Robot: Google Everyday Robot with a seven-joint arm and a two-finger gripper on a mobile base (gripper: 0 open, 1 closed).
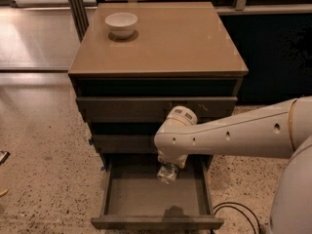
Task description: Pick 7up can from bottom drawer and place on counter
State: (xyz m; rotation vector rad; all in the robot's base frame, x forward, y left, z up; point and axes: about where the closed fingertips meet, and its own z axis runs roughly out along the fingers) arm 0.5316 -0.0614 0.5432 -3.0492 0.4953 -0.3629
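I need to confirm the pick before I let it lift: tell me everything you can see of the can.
The can is small and slim, silvery with faint green marks and a shiny end. It is tilted at the claw, right under the wrist of the white arm, over the back middle of the open bottom drawer. It appears to be clear of the drawer floor. The wrist hides how it is gripped.
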